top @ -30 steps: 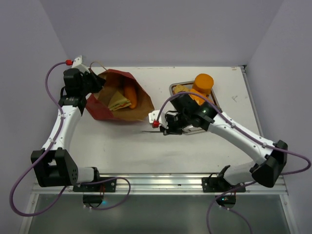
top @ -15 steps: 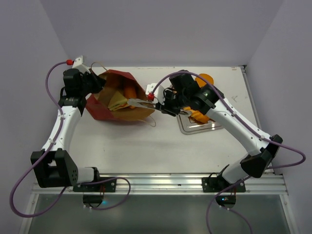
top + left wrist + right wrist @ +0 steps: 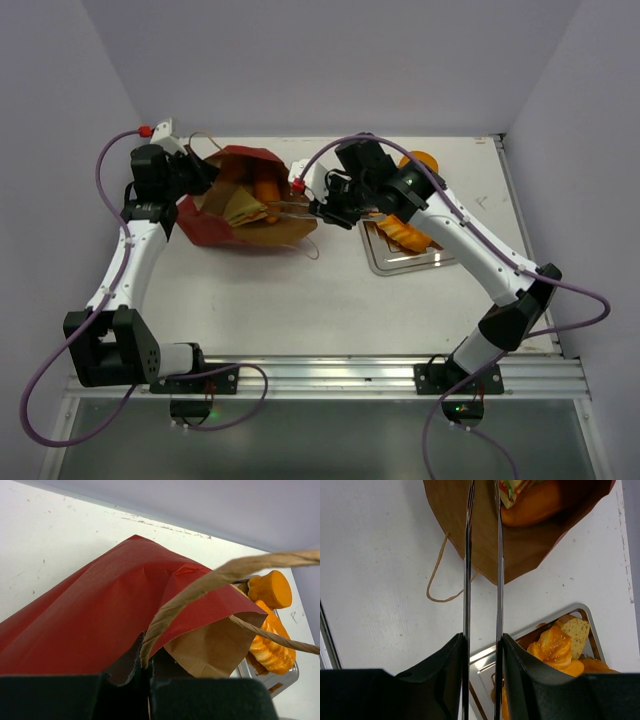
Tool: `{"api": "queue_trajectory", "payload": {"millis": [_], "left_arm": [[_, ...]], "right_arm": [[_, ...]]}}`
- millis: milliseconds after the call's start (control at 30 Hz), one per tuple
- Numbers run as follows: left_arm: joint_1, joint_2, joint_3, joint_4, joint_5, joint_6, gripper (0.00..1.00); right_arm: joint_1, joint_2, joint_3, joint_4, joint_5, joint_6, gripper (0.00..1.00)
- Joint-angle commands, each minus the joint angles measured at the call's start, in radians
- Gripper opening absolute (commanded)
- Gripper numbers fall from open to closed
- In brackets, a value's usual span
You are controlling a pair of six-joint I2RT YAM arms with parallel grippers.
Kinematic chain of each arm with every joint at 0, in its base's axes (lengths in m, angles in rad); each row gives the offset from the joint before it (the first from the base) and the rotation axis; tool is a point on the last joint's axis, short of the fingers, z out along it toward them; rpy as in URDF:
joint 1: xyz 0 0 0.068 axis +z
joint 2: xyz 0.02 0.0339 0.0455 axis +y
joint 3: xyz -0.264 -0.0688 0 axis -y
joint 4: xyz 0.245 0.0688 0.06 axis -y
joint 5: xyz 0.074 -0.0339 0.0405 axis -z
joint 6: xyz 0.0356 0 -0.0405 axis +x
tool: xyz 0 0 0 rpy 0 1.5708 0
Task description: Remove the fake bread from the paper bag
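The red paper bag (image 3: 212,226) lies on its side at the back left, its brown mouth facing right. Inside it lie an orange loaf (image 3: 266,191) and a pale sandwich (image 3: 240,207). My left gripper (image 3: 195,172) is shut on the bag's upper edge by its twine handle (image 3: 210,580); its fingers (image 3: 125,672) pinch the red paper (image 3: 95,615). My right gripper (image 3: 335,205) is partly open, holding steel tongs (image 3: 290,208). In the right wrist view the gripper (image 3: 482,642) holds the tong blades (image 3: 468,555) a little apart, reaching into the bag mouth (image 3: 520,550) toward the orange loaf (image 3: 535,507) and sandwich (image 3: 512,490).
A steel tray (image 3: 400,263) to the right of the bag holds several orange bread pieces (image 3: 405,228), with a round one (image 3: 420,160) at its far end. They also show in the right wrist view (image 3: 555,645) and the left wrist view (image 3: 270,645). The bag's loose handle (image 3: 437,575) lies on the table.
My right arm has swung from the middle of the table up and left, bringing the tongs to the bag mouth. The left gripper has stayed on the bag.
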Motion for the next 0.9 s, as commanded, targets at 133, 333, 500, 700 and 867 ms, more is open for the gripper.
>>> {"api": "queue_trajectory", "payload": {"millis": [133, 333, 500, 700, 867], "left_arm": [[0.008, -0.024, -0.021, 0.031, 0.025, 0.031, 0.0], [0.008, -0.035, -0.039, 0.034, 0.04, 0.046, 0.0], [0.008, -0.039, -0.05, 0.032, 0.054, 0.05, 0.0], [0.008, -0.041, -0.048, 0.034, 0.061, 0.046, 0.0], [0.008, -0.041, -0.047, 0.032, 0.064, 0.047, 0.0]], "right_arm": [[0.023, 0.069, 0.089, 0.006, 0.09, -0.053, 0.38], [0.054, 0.14, 0.129, 0.023, 0.146, -0.116, 0.38], [0.121, 0.192, 0.111, 0.088, 0.276, -0.208, 0.4], [0.181, 0.261, 0.122, 0.184, 0.415, -0.287, 0.41], [0.189, 0.324, 0.151, 0.211, 0.487, -0.321, 0.41]]}}
